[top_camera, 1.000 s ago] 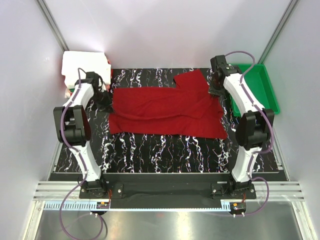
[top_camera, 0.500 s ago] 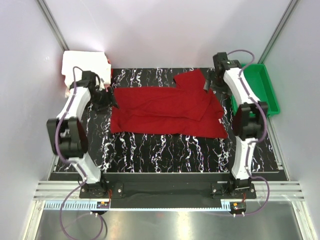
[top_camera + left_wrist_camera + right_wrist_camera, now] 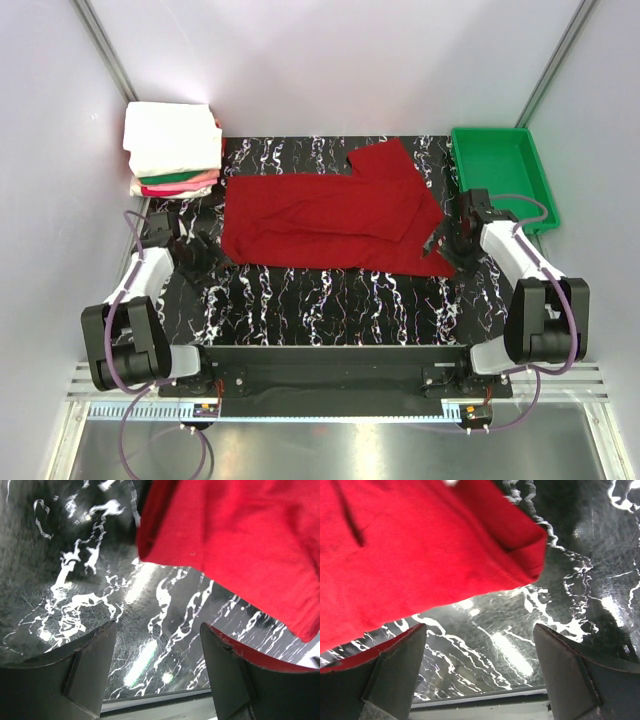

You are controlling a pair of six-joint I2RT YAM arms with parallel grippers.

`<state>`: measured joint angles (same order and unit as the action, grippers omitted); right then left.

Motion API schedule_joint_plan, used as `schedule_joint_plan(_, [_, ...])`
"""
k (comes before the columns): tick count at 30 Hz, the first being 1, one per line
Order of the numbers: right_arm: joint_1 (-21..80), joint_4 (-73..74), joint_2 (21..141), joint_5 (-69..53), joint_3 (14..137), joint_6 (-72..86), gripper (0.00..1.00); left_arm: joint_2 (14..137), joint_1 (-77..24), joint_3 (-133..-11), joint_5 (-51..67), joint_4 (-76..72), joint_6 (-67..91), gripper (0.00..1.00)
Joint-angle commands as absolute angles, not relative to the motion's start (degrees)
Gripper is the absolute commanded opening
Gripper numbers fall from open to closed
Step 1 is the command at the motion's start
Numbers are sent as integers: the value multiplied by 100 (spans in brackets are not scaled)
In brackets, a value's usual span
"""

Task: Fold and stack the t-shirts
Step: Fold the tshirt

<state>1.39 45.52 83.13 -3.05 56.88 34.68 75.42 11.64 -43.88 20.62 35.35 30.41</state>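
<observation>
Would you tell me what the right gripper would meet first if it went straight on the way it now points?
Most likely the near corner of the red t-shirt, just ahead of the open right gripper; depth is unclear, so the marbled mat may come first.

The right gripper (image 3: 479,640) holds its two dark fingers (image 3: 395,675) spread wide, with nothing between them, above a black table (image 3: 570,595) veined in white. A red t-shirt (image 3: 410,545) fills the upper left. Its folded corner lies flat on the table, beyond the fingers.
</observation>
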Motion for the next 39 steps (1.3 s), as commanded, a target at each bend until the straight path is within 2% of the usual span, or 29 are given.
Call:
schedule_joint_plan(1, [-306,3807,8209,-738,5433,3586,93,7453,1230,-4316,2224,2419,3489,70])
schedule_joint_plan(15, [-624,3331,8666,-949,5230,3568,83,8235,1230,-3841,1784,1398,4052,60])
schedule_joint_plan(18, [-633,3261,8763,-914,5221,3568,80,8332,1222,-3736,1767,1187,4131,54])
schedule_joint_plan(21, [-650,3164,8868,-835,5151,3577,76,8385,1230,-3691,1688,1020,4175,39])
schedule_joint_plan(25, [-677,3137,8982,-686,5115,3525,69,8560,1222,-3770,1775,879,4113,13])
schedule_joint_plan(26, [-677,3164,8974,-642,5124,3516,69,8613,1230,-3823,1828,879,4105,2])
schedule_joint_plan(27, [-677,3190,8948,-589,5098,3524,69,8631,1213,-3841,1837,888,4087,0])
schedule_joint_plan(33, [-677,3480,8315,-28,4878,3604,73,8631,1204,-3920,1810,949,3999,0])
schedule_joint_plan(39, [-677,3358,8279,-201,4571,3682,74,8561,1204,-3850,1811,975,4025,0])
